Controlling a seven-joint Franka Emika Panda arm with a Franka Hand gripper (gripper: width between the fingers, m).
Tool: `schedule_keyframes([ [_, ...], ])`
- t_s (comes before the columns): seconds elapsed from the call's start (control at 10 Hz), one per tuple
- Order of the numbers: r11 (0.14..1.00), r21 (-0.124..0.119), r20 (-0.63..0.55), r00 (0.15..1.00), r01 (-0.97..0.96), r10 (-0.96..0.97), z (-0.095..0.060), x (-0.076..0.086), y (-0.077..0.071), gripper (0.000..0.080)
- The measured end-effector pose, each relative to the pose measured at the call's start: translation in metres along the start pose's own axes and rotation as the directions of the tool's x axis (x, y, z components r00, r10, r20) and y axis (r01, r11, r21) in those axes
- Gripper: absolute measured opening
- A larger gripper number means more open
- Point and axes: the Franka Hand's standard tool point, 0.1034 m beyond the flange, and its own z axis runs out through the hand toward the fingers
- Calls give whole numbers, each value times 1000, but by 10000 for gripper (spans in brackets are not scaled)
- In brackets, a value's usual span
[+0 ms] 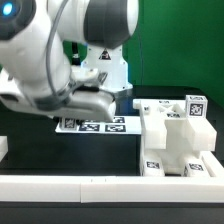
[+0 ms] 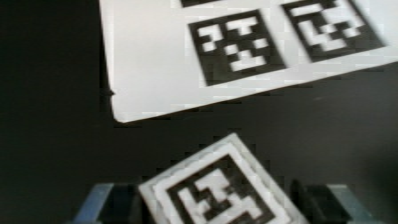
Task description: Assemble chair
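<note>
In the wrist view my gripper [image 2: 217, 203] is shut on a small white chair part [image 2: 217, 182] with a black-and-white tag on its face, turned like a diamond between the two dark fingers [image 2: 111, 203]. It hangs just above the dark table beside the marker board [image 2: 231, 55]. In the exterior view the gripper [image 1: 98, 106] is low over the marker board [image 1: 95, 125], and the held part shows just below the hand. The rest of the chair [image 1: 175, 138], chunky white blocks with tags, stands at the exterior view's right.
A white rail [image 1: 100, 184] runs along the front of the table. The white domed robot base [image 1: 105, 62] stands behind the marker board. A small white piece [image 1: 3, 148] shows at the exterior view's left edge.
</note>
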Motion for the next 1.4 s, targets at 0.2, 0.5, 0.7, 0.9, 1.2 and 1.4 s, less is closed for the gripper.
schedule_keyframes([
  [0.2,1000,-1,-3,1000,-1,1,-2,0,-1,383],
  [0.5,987,79,68,988,-141,136,19,3,7,383],
  [0.7,978,108,97,981,-180,170,26,1,8,383],
  [0.9,980,98,98,982,-174,164,27,0,7,383],
  [1.2,980,99,99,981,-175,166,27,0,7,598],
  [1.4,989,80,95,988,-128,121,21,1,11,640],
])
